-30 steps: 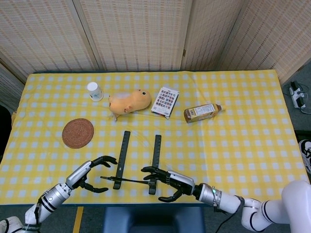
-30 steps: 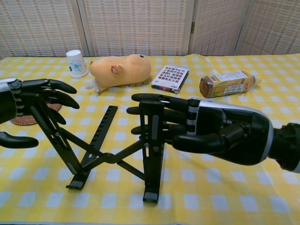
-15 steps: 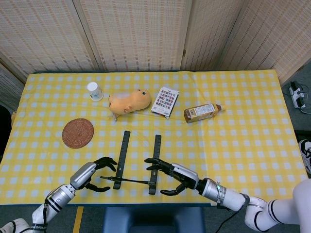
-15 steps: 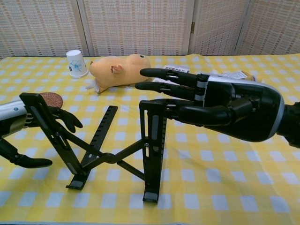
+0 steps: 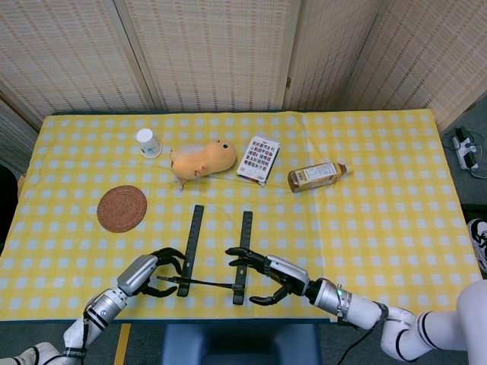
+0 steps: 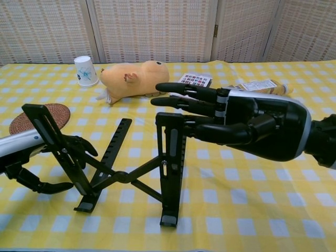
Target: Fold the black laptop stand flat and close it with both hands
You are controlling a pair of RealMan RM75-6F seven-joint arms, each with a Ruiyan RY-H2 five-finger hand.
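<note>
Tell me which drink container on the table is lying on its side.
The brown bottle near the right end of the row lies on its side, cap pointing right. The white paper cup, far left of it, stands upside down instead.

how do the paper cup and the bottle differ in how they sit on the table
The paper cup stands on end, while the bottle lies on its side. The cup is white and sits near the left end of the table; the bottle is brown with a label and lies right of centre. Both rest on the yellow checked cloth, clear of either robot hand.
</note>
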